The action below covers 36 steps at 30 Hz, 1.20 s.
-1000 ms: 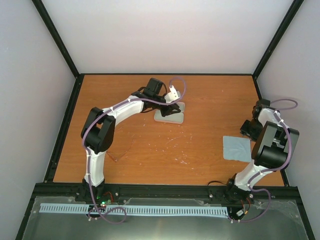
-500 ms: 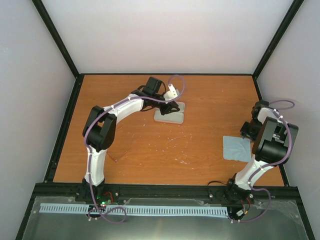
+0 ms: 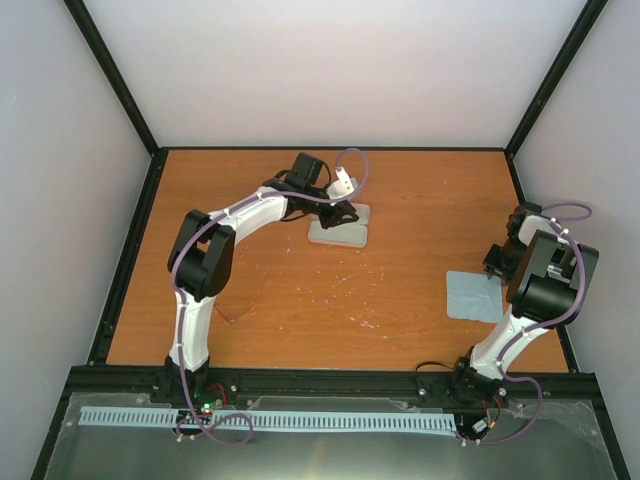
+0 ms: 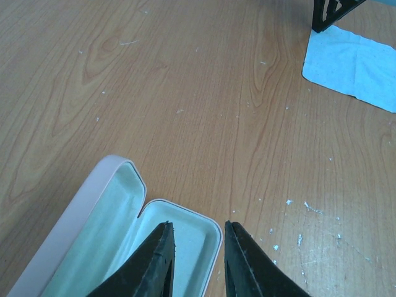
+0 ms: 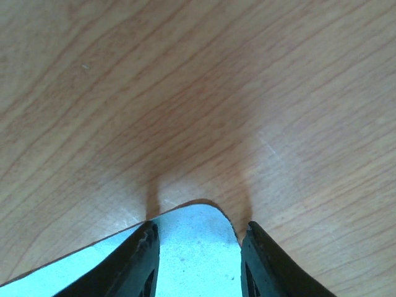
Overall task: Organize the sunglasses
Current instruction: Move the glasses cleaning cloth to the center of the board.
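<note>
Nothing is packed yet: the sunglasses [image 3: 243,303] lie near the table's [image 3: 400,190] left edge, and your left gripper [image 4: 198,229] and right gripper [image 5: 198,232] are slightly spread.

Case [image 3: 338,232] lies behind centre, cloth [image 3: 472,297] to the right, sunglasses [image 3: 240,305] front-left

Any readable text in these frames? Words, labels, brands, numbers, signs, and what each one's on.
No readable text in any view.
Pink case: plain inside and on the rim, no brand showing.
Blue cloth: plain, no print or tag.
Table: only wood grain and white specks, no markings.
Left arm and right arm: no lettering shows; anything on them is too small to tell.
</note>
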Motion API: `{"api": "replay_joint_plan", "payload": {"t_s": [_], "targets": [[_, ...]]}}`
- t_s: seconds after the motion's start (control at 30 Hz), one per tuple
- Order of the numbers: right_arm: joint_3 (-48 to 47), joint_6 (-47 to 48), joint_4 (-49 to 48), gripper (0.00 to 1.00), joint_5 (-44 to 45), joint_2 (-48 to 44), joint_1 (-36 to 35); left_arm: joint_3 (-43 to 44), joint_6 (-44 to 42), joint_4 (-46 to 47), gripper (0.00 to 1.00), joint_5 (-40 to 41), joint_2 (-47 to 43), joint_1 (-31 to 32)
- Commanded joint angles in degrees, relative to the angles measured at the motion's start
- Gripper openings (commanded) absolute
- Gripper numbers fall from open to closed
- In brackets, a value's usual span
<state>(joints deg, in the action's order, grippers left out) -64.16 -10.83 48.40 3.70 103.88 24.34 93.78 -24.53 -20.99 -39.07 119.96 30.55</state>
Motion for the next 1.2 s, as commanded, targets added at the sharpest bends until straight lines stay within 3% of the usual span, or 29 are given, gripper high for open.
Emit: {"api": "replay_joint_plan", "payload": {"t_s": [0.0,0.53,0.57,0.63,0.77,0.83,0.93,1.17], "targets": [[-0.6,0.9,-1.7,0.34,-1.6,2.5,0.4,2.9,0.1,-0.8,0.25,-1.1,1.2,-0.3],[0.6,0.9,-1.4,0.12,-2.5,2.8,0.4,2.9,-1.0,-0.8,0.25,-1.7,1.6,-0.4],[0.5,0.7,-1.3,0.12,-1.9,2.6,0.4,2.9,-1.0,-0.9,0.25,-1.7,1.6,-0.4],[0.2,0.3,-1.3,0.23,0.2,0.9,0.4,3.1,-0.8,-0.8,0.25,-1.8,1.7,-0.4],[0.3,0.6,-1.7,0.09,0.4,-0.6,0.4,2.9,-0.8,-0.7,0.25,-2.1,1.9,-0.4],[0.6,0.4,-1.3,0.11,-0.4,0.3,0.5,2.8,-0.8,-0.6,0.25,-2.3,1.9,-0.4],[1.6,-0.2,-1.7,0.22,-0.2,0.0,0.4,2.7,-1.1,-0.5,0.25,-2.2,1.7,-0.6],[1.2,-1.3,-2.1,0.27,3.4,-4.6,0.5,2.3,-1.0,-0.6,0.25,-2.3,1.6,-0.7]]}}
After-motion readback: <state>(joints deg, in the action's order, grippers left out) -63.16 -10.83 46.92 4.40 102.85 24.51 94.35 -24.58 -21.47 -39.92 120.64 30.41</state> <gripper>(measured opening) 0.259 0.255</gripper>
